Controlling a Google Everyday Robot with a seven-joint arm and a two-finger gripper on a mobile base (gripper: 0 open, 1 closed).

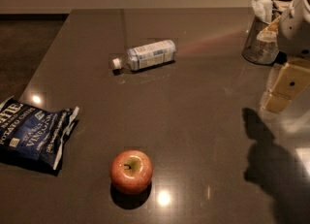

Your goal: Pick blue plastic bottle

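Table (203, 121): dark and glossy, carrying everything listed below.
Bag (34, 136): dark blue chip bag, far to the gripper's left and nearer the front edge, well apart from the bottle.
Gripper (281, 94): at the right edge of view, hanging above the table. It is fully open. Nothing is seen in its hold.
Cup (259, 41): clear, stuffed with paper, just behind the gripper.
Bottle (145, 56): lying on its side with the cap pointing away from the gripper, well to the gripper's left and farther back. It is untouched.
Apple (131, 171): left of the gripper and toward the front, off the direct line to the bottle.
Risk 1: the bottle is round and light on a slick top, so a one-sided touch would likely roll or skate it away.
Risk 2: closing along its length rather than across it would probably slip off.
Risk 3: a swing of the arm could clip the cup.
Risk 4: the bag is the bluer object and could be taken for the target.
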